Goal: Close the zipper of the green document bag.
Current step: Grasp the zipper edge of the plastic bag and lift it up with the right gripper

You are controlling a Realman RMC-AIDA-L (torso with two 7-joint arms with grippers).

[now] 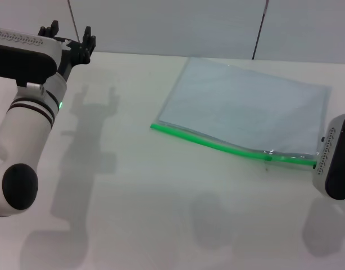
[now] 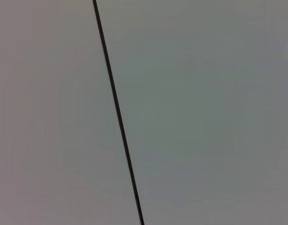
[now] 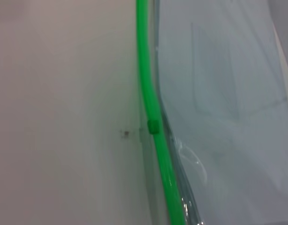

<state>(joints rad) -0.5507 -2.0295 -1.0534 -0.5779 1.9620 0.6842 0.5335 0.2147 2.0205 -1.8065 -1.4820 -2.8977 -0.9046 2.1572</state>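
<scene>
The green document bag (image 1: 245, 101) lies flat on the white table, right of centre, a pale translucent pouch. Its zipper (image 1: 217, 144) is a bright green strip along the near long edge. A small green slider (image 1: 268, 158) sits near the strip's right end. The right wrist view looks close down on the zipper (image 3: 146, 89), the slider (image 3: 153, 126) and the bag (image 3: 228, 117). Of my right arm only the wrist housing (image 1: 335, 163) shows at the right edge, just beside the zipper's right end. My left gripper (image 1: 70, 34) is raised at the far left, open and empty, far from the bag.
The white table (image 1: 133, 185) spreads wide in front and to the left of the bag. A pale wall rises behind it, with thin dark seams running down it. The left wrist view shows only wall and one seam (image 2: 117, 112).
</scene>
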